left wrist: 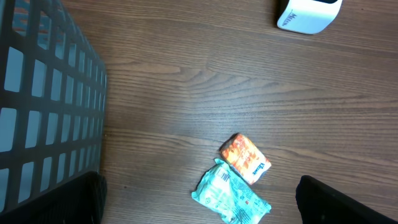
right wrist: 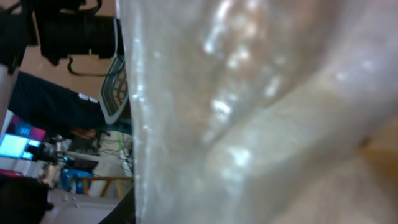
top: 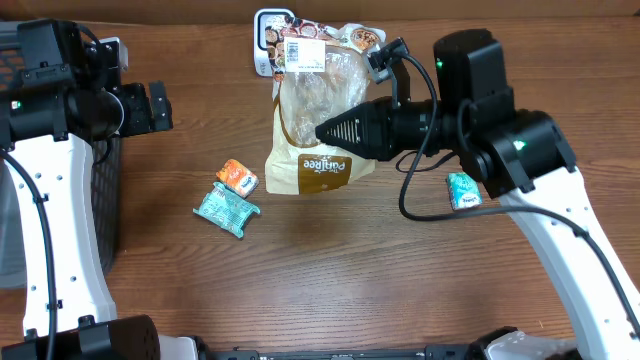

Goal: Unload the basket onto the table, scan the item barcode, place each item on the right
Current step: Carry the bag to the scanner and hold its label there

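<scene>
Overhead, writing: bread bag (top: 315, 110) bears a white printed label (top: 303, 52) at its far end; the brown band's lettering is upside down.
Bag and hand: right hand (top: 322, 130) is clenched on the bag's clear middle, and the label end overlaps the white scanner (top: 268, 40).
Left hand (top: 162, 107): released, spread wide, well apart from the bag.
Count: one bag, one scanner, three packets on the bench — orange packet (top: 238, 177), teal packet (top: 226, 208), another teal packet (top: 463, 189).

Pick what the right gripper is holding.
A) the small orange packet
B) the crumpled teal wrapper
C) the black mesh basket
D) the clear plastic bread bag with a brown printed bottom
D: the overhead view shows the right gripper closed on the clear plastic bread bag with a brown printed bottom, whose film fills the right wrist view.
</scene>
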Robot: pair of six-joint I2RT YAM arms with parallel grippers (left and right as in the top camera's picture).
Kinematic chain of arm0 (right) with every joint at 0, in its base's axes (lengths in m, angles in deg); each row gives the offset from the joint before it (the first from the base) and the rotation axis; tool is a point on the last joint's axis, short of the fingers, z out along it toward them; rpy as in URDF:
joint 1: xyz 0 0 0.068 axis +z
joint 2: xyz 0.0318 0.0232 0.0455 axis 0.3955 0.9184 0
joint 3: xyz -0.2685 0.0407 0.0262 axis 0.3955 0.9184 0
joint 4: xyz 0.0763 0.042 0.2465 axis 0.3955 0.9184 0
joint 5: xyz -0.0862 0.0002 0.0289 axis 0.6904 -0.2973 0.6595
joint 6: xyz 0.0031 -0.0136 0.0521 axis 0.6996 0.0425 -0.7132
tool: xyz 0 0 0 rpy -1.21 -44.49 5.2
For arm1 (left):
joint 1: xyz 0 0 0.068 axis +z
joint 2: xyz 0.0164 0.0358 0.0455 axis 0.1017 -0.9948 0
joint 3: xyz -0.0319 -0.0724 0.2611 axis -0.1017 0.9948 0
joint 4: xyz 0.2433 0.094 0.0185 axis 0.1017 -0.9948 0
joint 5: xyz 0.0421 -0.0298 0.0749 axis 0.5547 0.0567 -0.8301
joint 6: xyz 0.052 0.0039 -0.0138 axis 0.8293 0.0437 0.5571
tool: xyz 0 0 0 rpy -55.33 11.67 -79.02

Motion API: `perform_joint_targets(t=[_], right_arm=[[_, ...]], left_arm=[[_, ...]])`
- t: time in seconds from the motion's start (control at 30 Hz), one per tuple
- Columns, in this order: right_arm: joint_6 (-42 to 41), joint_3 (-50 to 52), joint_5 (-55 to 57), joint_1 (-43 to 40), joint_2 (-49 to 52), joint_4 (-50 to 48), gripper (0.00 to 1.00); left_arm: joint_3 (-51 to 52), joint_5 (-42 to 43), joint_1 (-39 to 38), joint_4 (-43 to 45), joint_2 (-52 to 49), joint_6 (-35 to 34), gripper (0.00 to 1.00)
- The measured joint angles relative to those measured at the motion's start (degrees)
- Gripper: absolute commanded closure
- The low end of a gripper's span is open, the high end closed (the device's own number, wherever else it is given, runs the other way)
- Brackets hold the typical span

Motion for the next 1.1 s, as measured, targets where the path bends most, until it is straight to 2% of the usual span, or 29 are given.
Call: perform_joint_targets(t=[0.17, 0.3, 0.4, 0.47, 0.53, 0.73, 0.9, 1.1], right_arm=[[0.5, -12.7, 2.0, 0.0, 9.2, 13.4, 0.96], [3.3, -32.3, 9.2, 0.0, 21.0, 26.8, 0.96], [5.4, -47.9, 16.6, 0.0, 30.3, 31.9, 0.96], [7.0, -54.8, 22.1, 0.0, 35.4, 32.3, 0.96], [8.9, -57.9, 28.9, 0.3, 39.3, 30.4, 0.96], [17.6, -58.4, 50.5, 2.9, 49.5, 18.0, 0.96], [25.4, -58.3, 66.2, 6.7, 56.9, 3.2, 0.96], [40.5, -58.3, 74.9, 8.6, 61.6, -10.1, 0.96]], left_arm=[[0.0, 0.0, 0.0, 0.0, 0.0, 0.0, 0.0], [0.0, 0.0, 0.0, -0.1, 0.0, 0.0, 0.01], [0.0, 0.0, 0.0, 0.0, 0.0, 0.0, 0.01], [0.0, 0.0, 0.0, 0.0, 0.0, 0.0, 0.01], [0.0, 0.0, 0.0, 0.0, 0.0, 0.0, 0.0], [0.0, 0.0, 0.0, 0.0, 0.0, 0.0, 0.0], [0.0, 0.0, 0.0, 0.0, 0.0, 0.0, 0.0], [0.0, 0.0, 0.0, 0.0, 0.0, 0.0, 0.0]])
